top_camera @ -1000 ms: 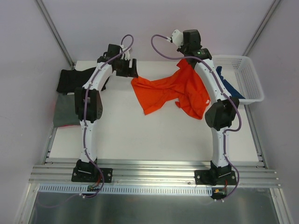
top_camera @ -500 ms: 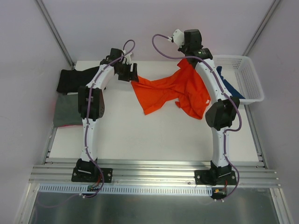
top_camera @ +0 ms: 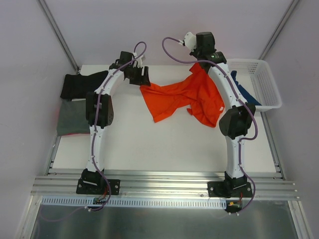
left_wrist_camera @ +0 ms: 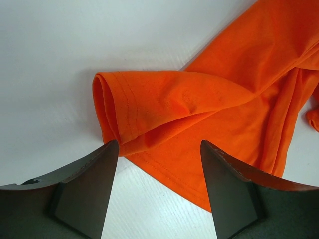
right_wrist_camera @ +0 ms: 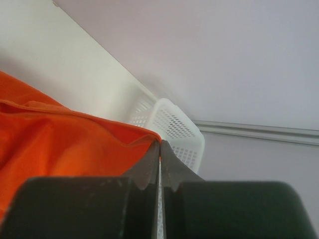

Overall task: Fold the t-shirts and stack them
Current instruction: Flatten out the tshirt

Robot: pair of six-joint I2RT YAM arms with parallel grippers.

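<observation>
Orange cloth is our concern: the orange t-shirt lies half spread on the far middle of the table. Its right part is hauled up into a peak by the right gripper, whose jaws are pressed together on a fold of its edge. Over the last second we see no shift in the shirt itself. What has moved is the left arm, which has edged a little toward the shirt's loose left corner, while the left gripper has drawn its jaws in slightly. We read that as the approach to a second grasp, not yet made, so that the shirt can be stretched flat between two grips before folding. In the left wrist view the jaws stand well apart and hold nothing. The sleeve lies on the table just ahead of them, its hemmed opening toward the left finger, and we cannot tell whether that finger touches the cloth. Further out, a black t-shirt and a grey t-shirt lie at the table's left edge, seemingly the start of the stack. A blue t-shirt hangs in the white basket on the right, so we judge the task to be partway through.
</observation>
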